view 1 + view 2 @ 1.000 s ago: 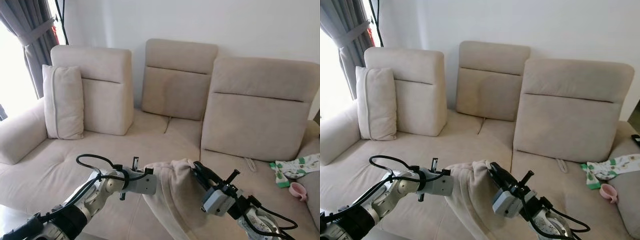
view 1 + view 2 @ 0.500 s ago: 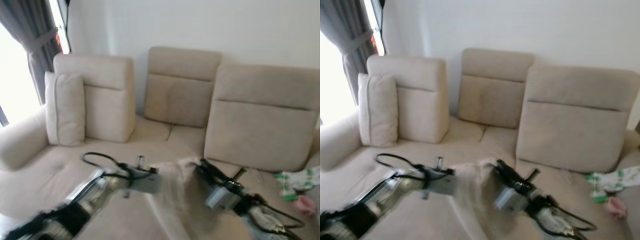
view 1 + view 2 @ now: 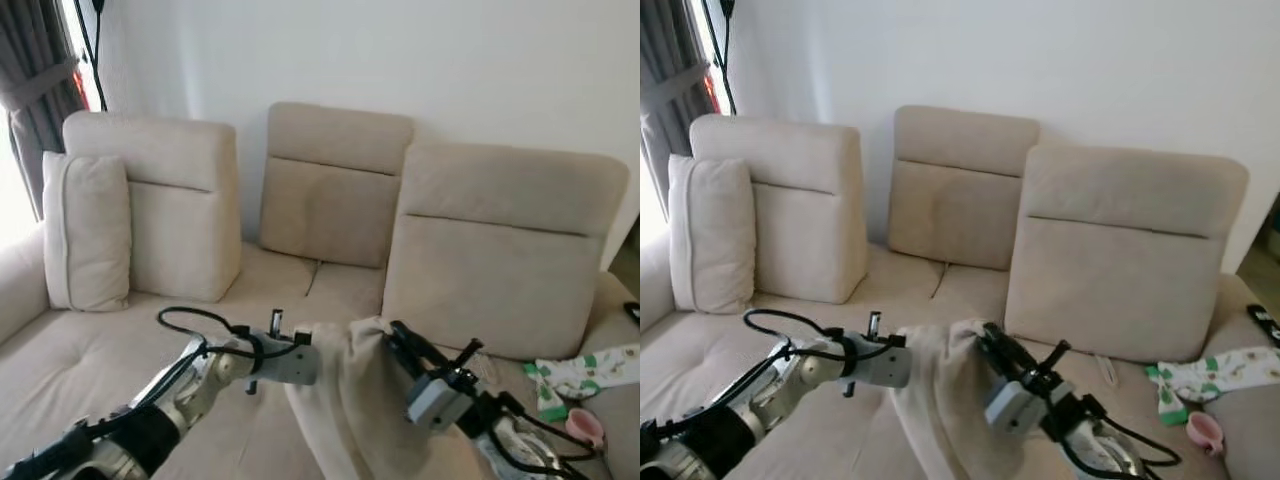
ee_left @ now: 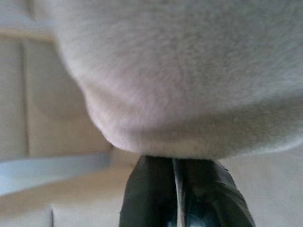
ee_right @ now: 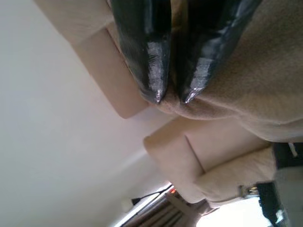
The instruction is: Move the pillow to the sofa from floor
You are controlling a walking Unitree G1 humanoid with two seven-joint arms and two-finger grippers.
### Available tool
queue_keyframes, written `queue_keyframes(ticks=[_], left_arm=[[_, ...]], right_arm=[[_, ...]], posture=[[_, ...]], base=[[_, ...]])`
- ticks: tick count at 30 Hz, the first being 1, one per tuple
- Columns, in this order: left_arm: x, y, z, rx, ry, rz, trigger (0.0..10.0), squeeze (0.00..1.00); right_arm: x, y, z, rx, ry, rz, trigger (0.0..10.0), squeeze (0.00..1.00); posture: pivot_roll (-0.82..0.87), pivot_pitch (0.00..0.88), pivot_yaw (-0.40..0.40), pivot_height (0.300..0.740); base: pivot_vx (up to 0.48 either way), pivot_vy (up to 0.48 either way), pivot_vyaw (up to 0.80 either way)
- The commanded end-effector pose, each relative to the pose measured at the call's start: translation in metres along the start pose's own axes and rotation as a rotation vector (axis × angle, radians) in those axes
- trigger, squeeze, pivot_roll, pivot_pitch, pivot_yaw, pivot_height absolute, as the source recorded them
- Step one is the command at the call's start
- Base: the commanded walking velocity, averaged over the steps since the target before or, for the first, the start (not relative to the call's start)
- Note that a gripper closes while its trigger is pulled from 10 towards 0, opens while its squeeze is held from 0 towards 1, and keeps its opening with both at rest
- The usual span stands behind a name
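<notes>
Pinching soft beige fabric pillow (image 3: 350, 400) between both grippers, right gripper (image 5: 171, 98) and left gripper (image 4: 176, 163) clamped tight; hanging above beige cushioned sofa (image 3: 330, 290), white wall (image 3: 400, 60) behind.

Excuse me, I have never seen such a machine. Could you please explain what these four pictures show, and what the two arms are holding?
This is a humanoid robot with two silver arms, each ending in a grasping tool with two black fingers. The two wide pictures come from cameras in its head, looking down at a beige sofa. The two close pictures come from cameras on its wrists. Together the left tool and the right tool hold a beige pillow above the seat; the right wrist view shows its fingers pinching the fabric. Another pillow stands at the sofa's left end. A patterned cloth and a pink cup lie on the right.
</notes>
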State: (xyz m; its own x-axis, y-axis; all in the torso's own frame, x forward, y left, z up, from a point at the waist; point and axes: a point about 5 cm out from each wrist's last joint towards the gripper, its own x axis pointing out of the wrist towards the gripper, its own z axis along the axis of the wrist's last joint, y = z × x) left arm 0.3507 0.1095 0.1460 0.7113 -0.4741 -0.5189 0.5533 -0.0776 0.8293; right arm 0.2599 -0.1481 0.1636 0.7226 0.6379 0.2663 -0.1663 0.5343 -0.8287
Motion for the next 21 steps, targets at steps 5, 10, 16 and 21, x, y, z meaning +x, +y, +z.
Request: queue_keyframes(ticks=[5, 10, 16, 21], left_arm=[[0.001, 0.023, 0.017, 0.013, -0.053, 0.111, 10.0, 0.0], [0.001, 0.033, 0.021, 0.013, -0.053, 0.161, 10.0, 0.0], [0.001, 0.06, 0.025, -0.027, -0.029, 0.314, 10.0, 0.0], [0.002, 0.074, 0.038, -0.032, -0.06, 0.356, 10.0, 0.0]], right_arm=[[0.002, -0.014, -0.002, 0.003, 0.018, -0.075, 10.0, 0.0], [0.001, -0.02, -0.007, 0.032, 0.06, -0.124, 10.0, 0.0], [-0.001, -0.04, -0.032, 0.188, 0.238, -0.295, 10.0, 0.0], [-0.004, -0.05, -0.045, 0.297, 0.303, -0.376, 10.0, 0.0]], posture=[[0.13, 0.0, 0.011, 0.74], [0.12, 0.0, 0.012, 0.74], [0.12, 0.0, 0.017, 0.74], [0.11, 0.0, 0.021, 0.74]], base=[[0.0, 0.0, 0.0], [0.0, 0.0, 0.0], [0.0, 0.0, 0.0], [0.0, 0.0, 0.0]])
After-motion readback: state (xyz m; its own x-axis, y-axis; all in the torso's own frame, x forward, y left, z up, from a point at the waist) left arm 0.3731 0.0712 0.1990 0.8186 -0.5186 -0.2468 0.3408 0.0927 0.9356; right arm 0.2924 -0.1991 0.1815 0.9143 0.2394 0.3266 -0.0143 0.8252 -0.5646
